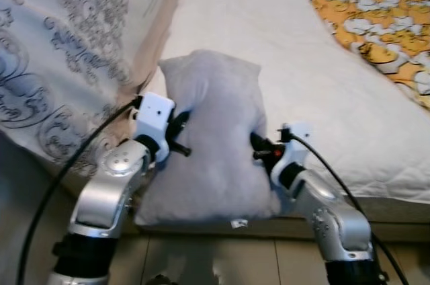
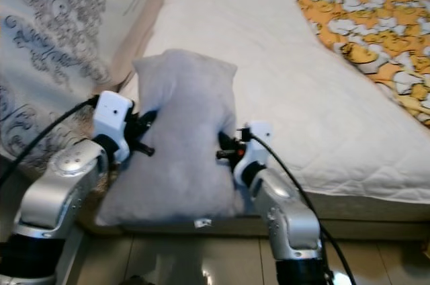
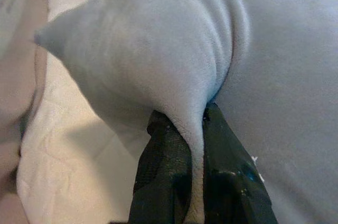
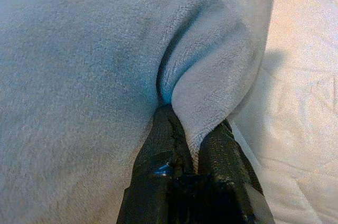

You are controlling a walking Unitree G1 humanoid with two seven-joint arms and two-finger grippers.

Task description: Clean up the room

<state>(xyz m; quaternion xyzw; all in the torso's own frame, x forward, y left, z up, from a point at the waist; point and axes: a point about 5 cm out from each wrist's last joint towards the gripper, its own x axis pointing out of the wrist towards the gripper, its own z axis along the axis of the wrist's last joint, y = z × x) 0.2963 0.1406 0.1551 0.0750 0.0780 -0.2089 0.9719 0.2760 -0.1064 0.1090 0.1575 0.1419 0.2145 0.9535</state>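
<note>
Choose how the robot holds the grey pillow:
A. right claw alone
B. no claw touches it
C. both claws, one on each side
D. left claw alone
C: the left claw and the right claw each pinch a fold of the pillow on opposite sides.

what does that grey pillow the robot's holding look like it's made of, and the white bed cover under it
The grey pillow looks like soft plush or fleece: short fuzzy nap, and it bunches where the left gripper and right gripper pinch it. The white bed cover seems quilted matte fabric, with faint stitched diamond lines.
</note>
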